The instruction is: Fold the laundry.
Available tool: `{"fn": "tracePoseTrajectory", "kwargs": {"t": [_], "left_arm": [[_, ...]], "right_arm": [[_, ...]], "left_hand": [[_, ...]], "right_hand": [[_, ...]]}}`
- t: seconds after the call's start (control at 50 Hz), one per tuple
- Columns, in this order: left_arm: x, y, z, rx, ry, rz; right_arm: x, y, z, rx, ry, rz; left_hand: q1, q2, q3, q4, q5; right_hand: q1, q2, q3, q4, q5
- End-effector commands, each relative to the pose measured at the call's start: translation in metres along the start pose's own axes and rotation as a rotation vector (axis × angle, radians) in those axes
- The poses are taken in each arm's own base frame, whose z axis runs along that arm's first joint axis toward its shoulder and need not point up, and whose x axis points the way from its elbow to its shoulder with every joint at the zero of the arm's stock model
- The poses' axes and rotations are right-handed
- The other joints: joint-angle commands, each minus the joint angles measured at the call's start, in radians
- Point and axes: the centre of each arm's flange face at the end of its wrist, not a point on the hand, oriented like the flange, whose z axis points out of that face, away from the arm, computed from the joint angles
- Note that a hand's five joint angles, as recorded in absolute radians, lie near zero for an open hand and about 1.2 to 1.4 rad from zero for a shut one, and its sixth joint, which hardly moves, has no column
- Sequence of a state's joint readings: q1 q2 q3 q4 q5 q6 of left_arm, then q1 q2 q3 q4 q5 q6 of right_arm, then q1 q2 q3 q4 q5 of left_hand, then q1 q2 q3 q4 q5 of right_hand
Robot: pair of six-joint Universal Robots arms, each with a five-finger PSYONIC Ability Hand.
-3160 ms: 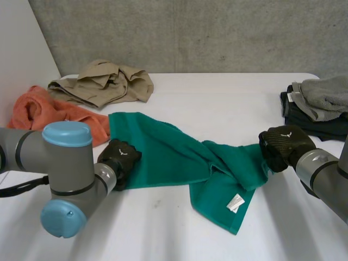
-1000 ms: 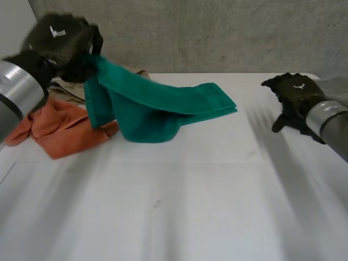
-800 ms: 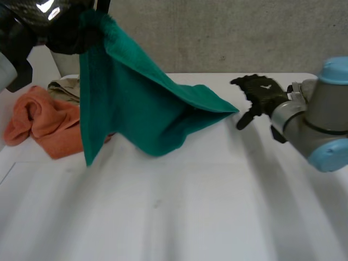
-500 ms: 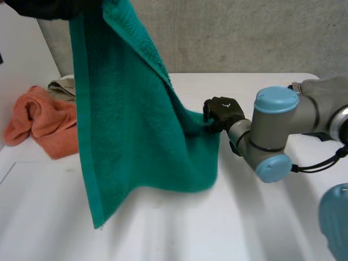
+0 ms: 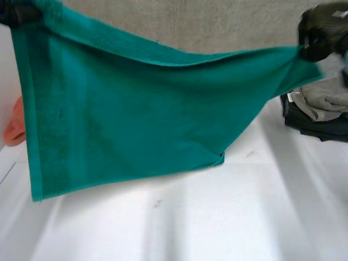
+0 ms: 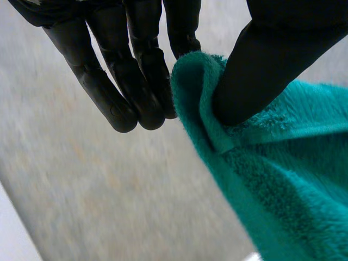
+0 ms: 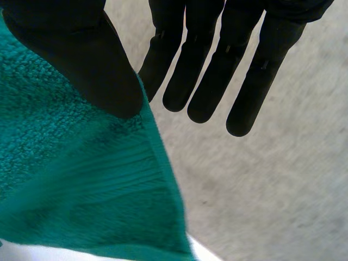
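Your left hand and right hand each pinch a top corner of the green towel; level both corners, pull taut, then lower it flat onto the surface.

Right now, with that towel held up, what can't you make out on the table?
Head view: the green towel hides most of the orange cloth.
Head view: the picture's edge cuts off the pile of folded clothes.
Head view: the corner cuts off the left hand.
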State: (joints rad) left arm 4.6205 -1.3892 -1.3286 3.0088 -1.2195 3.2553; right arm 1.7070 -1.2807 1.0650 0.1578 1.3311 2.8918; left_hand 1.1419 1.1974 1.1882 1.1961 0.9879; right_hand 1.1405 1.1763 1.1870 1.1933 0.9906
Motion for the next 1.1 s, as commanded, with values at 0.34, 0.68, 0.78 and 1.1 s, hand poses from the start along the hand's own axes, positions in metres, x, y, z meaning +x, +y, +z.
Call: {"fn": "tracePoseTrajectory", "kwargs": {"t": [0.34,0.68,0.78,1.1], "left_arm": [[0.012,0.183,0.119,-0.445,-0.051,0.078],[-0.014,0.011,0.174,0.43,-0.245,0.072],[-0.005,0.043,0.166,0.33,-0.17,0.044],[-0.001,0.206,0.085,-0.278,-0.136,-0.027]], "right_arm": [[-0.011,0.08,0.04,-0.282,-0.094,-0.166],[0.024,-0.05,0.076,0.57,0.252,-0.177],[0.017,-0.027,0.064,0.473,0.183,-0.176],[-0.025,0.133,-0.009,-0.106,-0.125,-0.047]], "left_hand": [[0.254,0.199,0.208,0.2,0.234],[0.254,0.199,0.208,0.2,0.234],[0.254,0.199,0.208,0.2,0.234],[0.254,0.199,0.208,0.2,0.234]], "right_hand": [[0.256,0.22,0.209,0.203,0.231],[0.256,0.22,0.209,0.203,0.231],[0.256,0.22,0.209,0.203,0.231],[0.256,0.22,0.209,0.203,0.231]]}}
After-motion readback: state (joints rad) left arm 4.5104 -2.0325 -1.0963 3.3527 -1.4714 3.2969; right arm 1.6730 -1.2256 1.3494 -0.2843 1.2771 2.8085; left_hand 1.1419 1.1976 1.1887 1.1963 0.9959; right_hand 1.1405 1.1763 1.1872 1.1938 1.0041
